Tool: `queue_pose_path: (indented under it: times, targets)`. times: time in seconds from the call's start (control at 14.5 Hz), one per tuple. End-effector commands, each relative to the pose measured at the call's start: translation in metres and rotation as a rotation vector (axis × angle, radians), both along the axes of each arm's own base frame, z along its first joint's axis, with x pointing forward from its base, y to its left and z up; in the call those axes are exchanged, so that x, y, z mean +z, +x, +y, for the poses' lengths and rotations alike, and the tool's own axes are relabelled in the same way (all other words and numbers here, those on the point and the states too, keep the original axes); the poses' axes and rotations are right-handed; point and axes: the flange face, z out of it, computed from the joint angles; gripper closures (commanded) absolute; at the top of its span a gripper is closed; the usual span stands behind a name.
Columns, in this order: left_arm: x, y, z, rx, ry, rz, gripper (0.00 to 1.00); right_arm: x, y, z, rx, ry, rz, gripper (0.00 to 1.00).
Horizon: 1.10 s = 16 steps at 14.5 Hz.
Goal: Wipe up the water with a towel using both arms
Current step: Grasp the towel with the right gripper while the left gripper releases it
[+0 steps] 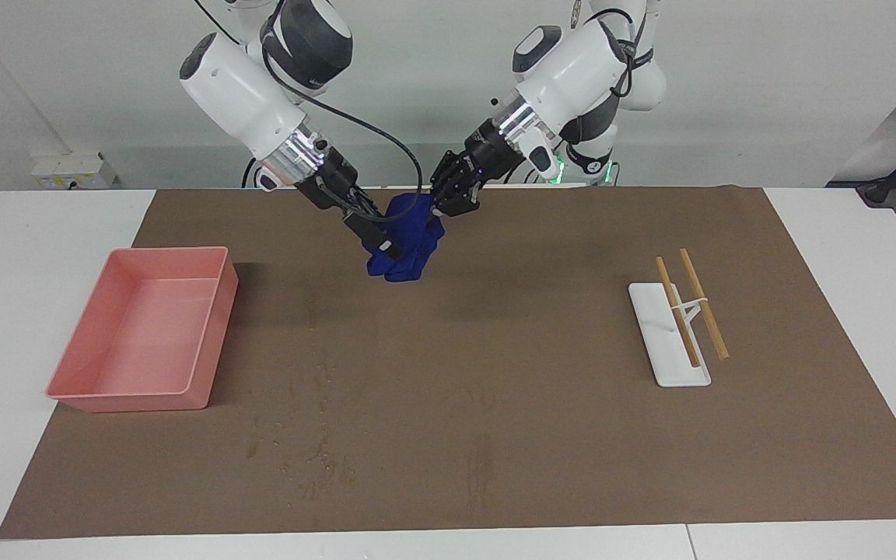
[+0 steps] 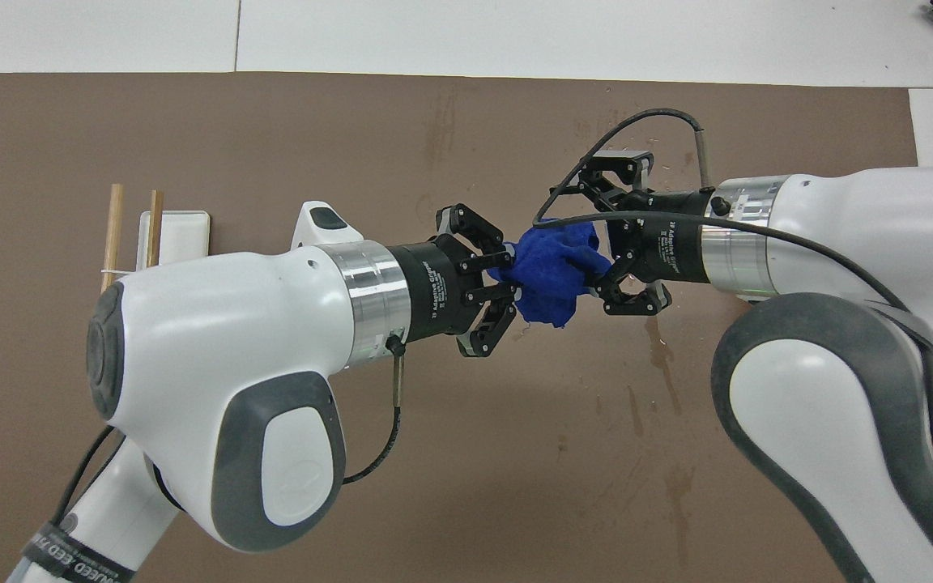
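The towel [image 1: 407,247] is bunched into a navy wad and held by the left gripper over the brown mat [image 1: 495,435], roughly mid-bench. Its lower folds hang well clear of the mat.

The left gripper [image 2: 492,282] is pinched on one side of the wad, jaws closed on cloth. The right gripper [image 2: 614,261] is open on the other side, cloth seen between its jaws.

Risks, as judged:
- The left gripper's hold is on loose folds. A sideways pull could strip the cloth out of its jaws.
- The grippers are set very close together. A collision or a snagged right-arm cable [image 1: 374,128] is likely if they are closed in further.
- The wet streaks and droplets [image 1: 316,459] are spread both nearer the robots and farther from them than the towel. A bunched wad wipes a narrow strip, so patches may be missed.

Surroundings, relative to the towel:
- A pink tray [image 1: 211,342] is seen toward the right arm's end.
- A white rest [image 1: 677,365] with two wooden chopsticks [image 1: 703,303] lies toward the left arm's end.
- The white bench [image 1: 20,257] runs under the mat, with a pale wall at the robots' end.
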Motion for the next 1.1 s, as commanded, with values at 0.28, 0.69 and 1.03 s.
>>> queue_pose_path:
  times: [0.28,0.69,1.03]
  targets:
    - [-0.0065,-0.0218,-0.0075,0.085,-0.037,-0.069,1.0,-0.0095,-0.0019,0.0058,0.004,0.019,0.01,0.88]
    - [-0.0079,-0.0224,-0.0072,0.097,-0.038,-0.084,1.0,-0.0102,-0.003,0.0062,0.012,0.022,0.025,1.0]
    - [-0.0071,-0.0186,-0.0045,0.094,-0.03,-0.098,0.01,-0.0131,-0.0086,0.008,0.12,-0.003,0.012,1.0]
